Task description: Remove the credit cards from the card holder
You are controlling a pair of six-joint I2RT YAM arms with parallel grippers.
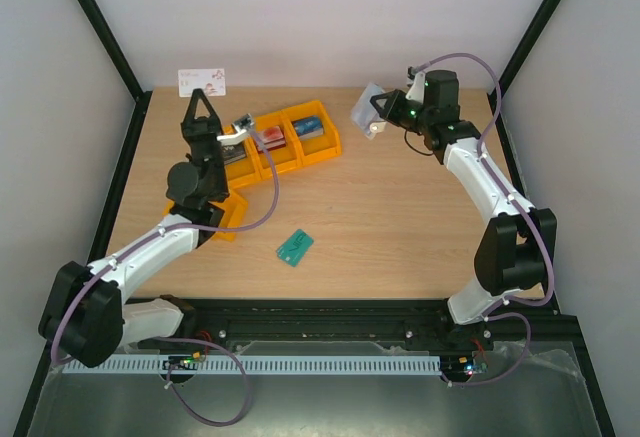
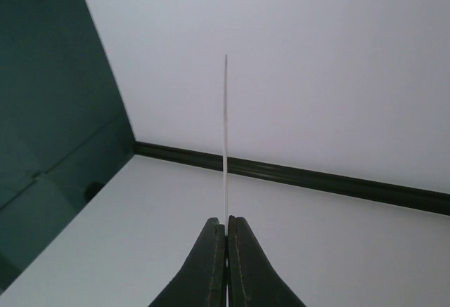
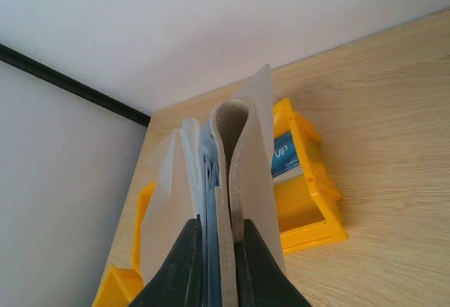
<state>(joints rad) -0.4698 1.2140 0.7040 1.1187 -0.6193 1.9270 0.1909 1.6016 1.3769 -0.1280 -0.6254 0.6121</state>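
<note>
The right gripper (image 3: pixel 219 224) is clamped on the card holder (image 3: pixel 242 131), held upper right of the top view; a thin card (image 2: pixel 225 110), apparently, is pinched by the left gripper (image 2: pixel 226 220), well apart leftward.

A pale wooden table (image 1: pixel 400 217) sits between plain white walls (image 1: pixel 300 17) edged by black frame posts (image 1: pixel 100 27), evenly lit.

There are two arms, with two end effectors: the left end effector (image 2: pixel 226 221) and the right end effector (image 3: pixel 218 226). One card holder (image 3: pixel 242 159) shows. Two cards show: one whitish card (image 1: pixel 202 82) and one green card (image 1: pixel 295 248). The yellow bins (image 3: pixel 309 216) show three compartments in a row; a further yellow part sits half hidden by the left arm. There is one table (image 1: pixel 400 227).
</note>
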